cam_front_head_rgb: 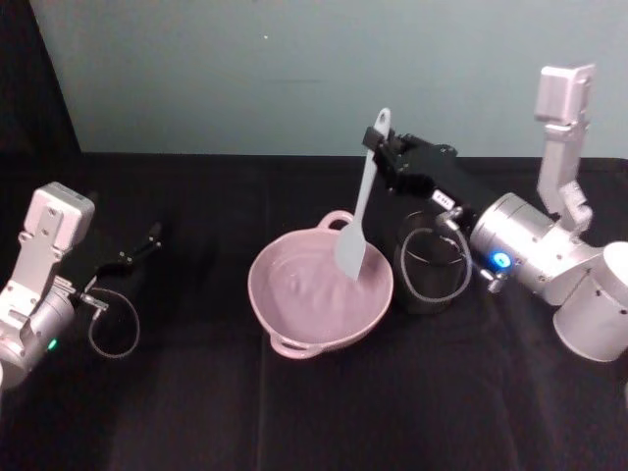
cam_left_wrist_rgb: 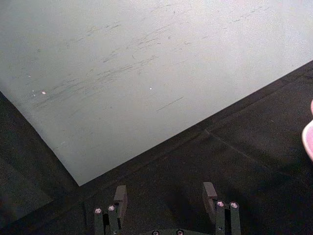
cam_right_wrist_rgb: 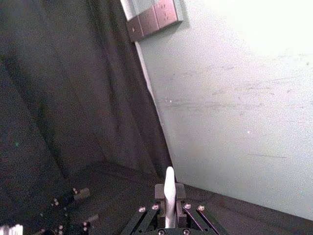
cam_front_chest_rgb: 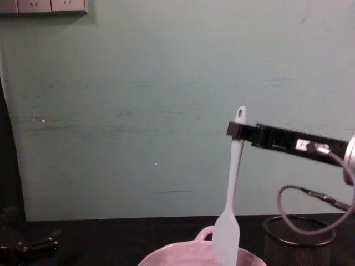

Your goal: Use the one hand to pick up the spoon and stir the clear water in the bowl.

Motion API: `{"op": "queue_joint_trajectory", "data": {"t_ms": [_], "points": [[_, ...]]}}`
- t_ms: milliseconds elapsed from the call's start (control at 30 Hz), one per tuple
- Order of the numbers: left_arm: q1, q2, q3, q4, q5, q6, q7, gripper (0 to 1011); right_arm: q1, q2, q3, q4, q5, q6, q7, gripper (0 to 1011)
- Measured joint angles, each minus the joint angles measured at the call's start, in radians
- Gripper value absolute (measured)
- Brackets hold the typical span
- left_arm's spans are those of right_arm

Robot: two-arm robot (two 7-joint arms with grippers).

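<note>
Head view first: the right gripper (cam_front_head_rgb: 379,143) hung high over the black table (cam_front_head_rgb: 294,422), clamped on the spoon (cam_front_head_rgb: 360,211) just under the hole at the handle's end. From those fingertips the spoon dropped almost straight down. Its long axis was near upright, the hole end on top, and the flat scoop pointed down into the bowl (cam_front_head_rgb: 259,294). The bowl sat below the gripper and toward its left. The scoop was over the water (cam_front_head_rgb: 304,289) near the bowl's far right wall, and I could not tell whether it touched the liquid.

Directly beneath the gripper's body stood the black mesh cup (cam_front_head_rgb: 432,270), just beside the bowl's rim, so room was tight on that side. Bare cloth lay open out past the bowl's other side. The wall (cam_front_head_rgb: 294,69) rose beyond the fingertips.

Chest view showed the gripper (cam_front_chest_rgb: 235,131) reaching in level from the right. The spoon (cam_front_chest_rgb: 229,191) leaned slightly, and its scoop hung in front of the bowl's far rim. The white label (cam_front_chest_rgb: 302,145) on the gripper's flank was too small to read.

Right wrist view: both fingers (cam_right_wrist_rgb: 160,191) pinched the handle (cam_right_wrist_rgb: 169,188).

Well apart to the left, the left gripper (cam_front_head_rgb: 147,241) was parked low over the table. In the left wrist view its fingers (cam_left_wrist_rgb: 120,196) were spread wide with nothing between them.
</note>
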Motion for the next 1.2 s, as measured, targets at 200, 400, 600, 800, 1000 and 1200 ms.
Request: {"op": "queue_joint_trajectory", "data": {"t_ms": [200,400,600,800,1000,1200], "points": [[0.0,0.0,0.0,0.0,0.0,0.0,0.0,1011,-0.016,0.025,0.039,-0.064,0.053,0.019,-0.024,126],[0.0,0.0,0.0,0.0,0.0,0.0,0.0,1011,-0.01,0.051,0.092,-0.093,0.101,0.026,-0.057,126],[0.0,0.0,0.0,0.0,0.0,0.0,0.0,1011,0.001,0.066,0.132,-0.075,0.15,0.033,-0.082,126],[0.0,0.0,0.0,0.0,0.0,0.0,0.0,1011,-0.002,0.081,0.151,-0.058,0.176,0.027,-0.098,126],[0.0,0.0,0.0,0.0,0.0,0.0,0.0,1011,-0.006,0.094,0.151,-0.035,0.198,0.024,-0.106,126],[0.0,0.0,0.0,0.0,0.0,0.0,0.0,1011,-0.02,0.105,0.139,-0.02,0.22,0.022,-0.106,126]]}}
